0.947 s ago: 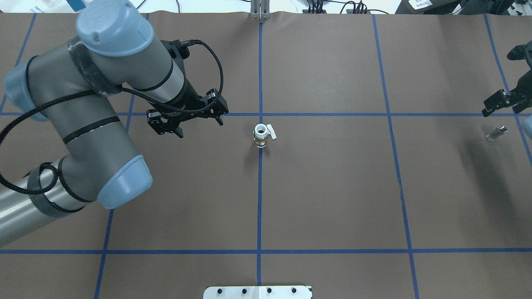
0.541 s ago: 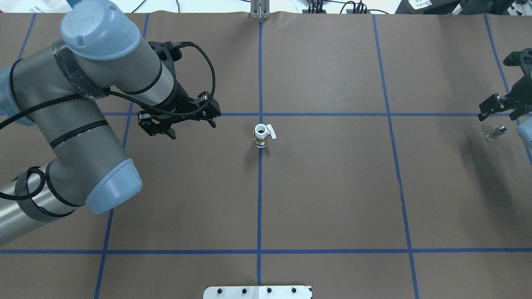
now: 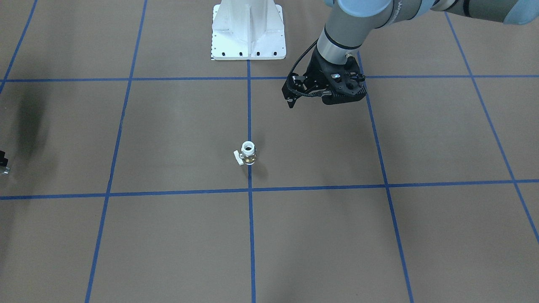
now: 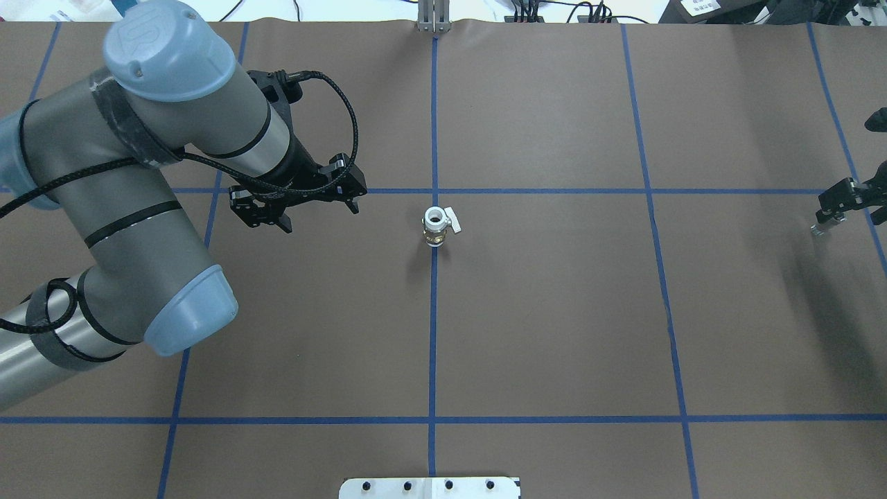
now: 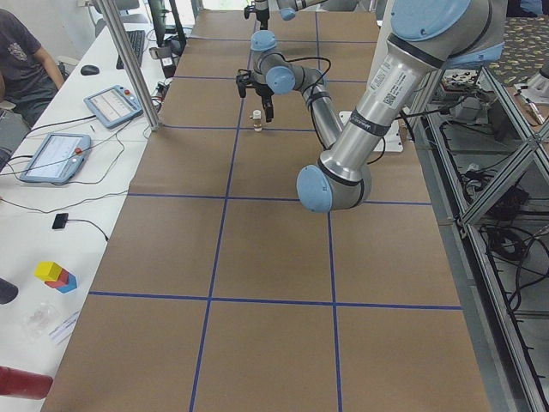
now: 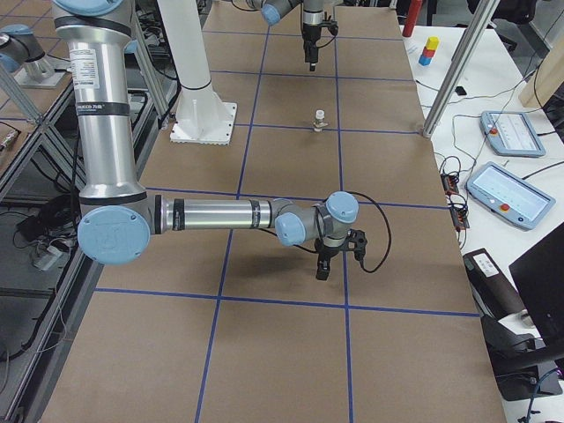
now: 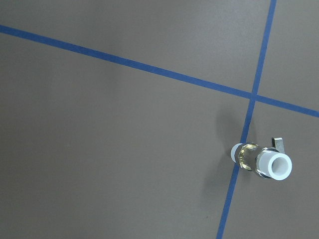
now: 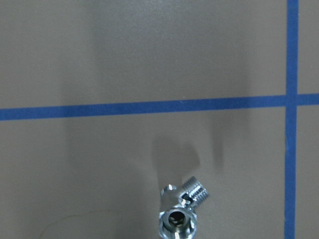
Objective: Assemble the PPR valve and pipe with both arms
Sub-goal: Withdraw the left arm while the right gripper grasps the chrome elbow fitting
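At the table's right edge, right gripper [image 6: 339,254], jaws seemingly spread and empty, newly shifted over the standing pipe [image 8: 180,211], so pickup looks imminent; left gripper [image 4: 321,216], wide and empty, waits short of the upright PPR valve [image 4: 436,225] at centre.

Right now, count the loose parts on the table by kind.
Valve: 1
Pipe: 1
Total: 2

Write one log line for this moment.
left gripper: open, beside PPR valve | PPR valve: upright, untouched | right gripper: above pipe | pipe: on table
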Controlling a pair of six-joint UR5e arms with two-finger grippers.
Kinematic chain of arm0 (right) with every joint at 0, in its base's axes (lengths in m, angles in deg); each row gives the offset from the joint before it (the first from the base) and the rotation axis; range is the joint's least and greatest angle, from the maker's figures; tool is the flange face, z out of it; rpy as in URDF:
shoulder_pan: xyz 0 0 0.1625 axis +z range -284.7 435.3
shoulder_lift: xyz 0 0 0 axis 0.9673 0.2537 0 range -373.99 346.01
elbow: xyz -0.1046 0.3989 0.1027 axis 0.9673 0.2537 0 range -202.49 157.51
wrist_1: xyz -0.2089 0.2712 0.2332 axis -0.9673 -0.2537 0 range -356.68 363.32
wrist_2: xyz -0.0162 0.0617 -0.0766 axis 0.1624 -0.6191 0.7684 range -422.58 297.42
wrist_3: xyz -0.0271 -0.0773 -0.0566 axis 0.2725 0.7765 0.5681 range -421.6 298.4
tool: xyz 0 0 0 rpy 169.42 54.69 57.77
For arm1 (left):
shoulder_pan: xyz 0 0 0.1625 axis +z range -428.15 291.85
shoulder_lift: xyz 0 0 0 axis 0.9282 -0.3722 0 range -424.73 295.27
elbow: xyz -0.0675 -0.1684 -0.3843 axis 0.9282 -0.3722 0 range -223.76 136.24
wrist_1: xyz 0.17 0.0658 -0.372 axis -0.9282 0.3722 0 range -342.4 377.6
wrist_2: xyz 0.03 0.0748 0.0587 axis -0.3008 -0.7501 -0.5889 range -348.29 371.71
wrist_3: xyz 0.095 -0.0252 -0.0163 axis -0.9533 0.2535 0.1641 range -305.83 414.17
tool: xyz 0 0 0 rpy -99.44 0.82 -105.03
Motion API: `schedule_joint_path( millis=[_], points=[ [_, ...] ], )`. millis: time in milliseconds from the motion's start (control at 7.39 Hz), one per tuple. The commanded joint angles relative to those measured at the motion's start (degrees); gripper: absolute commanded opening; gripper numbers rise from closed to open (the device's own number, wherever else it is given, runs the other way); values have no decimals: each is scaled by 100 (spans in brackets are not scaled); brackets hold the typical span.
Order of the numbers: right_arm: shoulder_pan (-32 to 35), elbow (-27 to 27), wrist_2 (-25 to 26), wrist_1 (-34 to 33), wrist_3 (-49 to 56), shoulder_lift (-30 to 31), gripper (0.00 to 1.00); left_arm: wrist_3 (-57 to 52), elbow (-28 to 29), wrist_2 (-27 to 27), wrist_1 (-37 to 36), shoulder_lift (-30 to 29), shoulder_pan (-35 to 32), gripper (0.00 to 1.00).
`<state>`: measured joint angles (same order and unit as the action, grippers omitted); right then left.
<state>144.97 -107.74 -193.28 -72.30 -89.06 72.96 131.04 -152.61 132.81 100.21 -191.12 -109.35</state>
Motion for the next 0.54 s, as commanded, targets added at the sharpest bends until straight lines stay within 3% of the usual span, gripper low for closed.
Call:
schedule_joint_path(
  millis=[0, 406],
  points=[
    [-23, -1, 115, -6, -67, -2, 91, 4, 5, 2, -9, 0, -2, 100],
    [-85, 280, 115, -6, -180, -248, 91, 4, 14, -7, 0, 0, -2, 100]
  ],
)
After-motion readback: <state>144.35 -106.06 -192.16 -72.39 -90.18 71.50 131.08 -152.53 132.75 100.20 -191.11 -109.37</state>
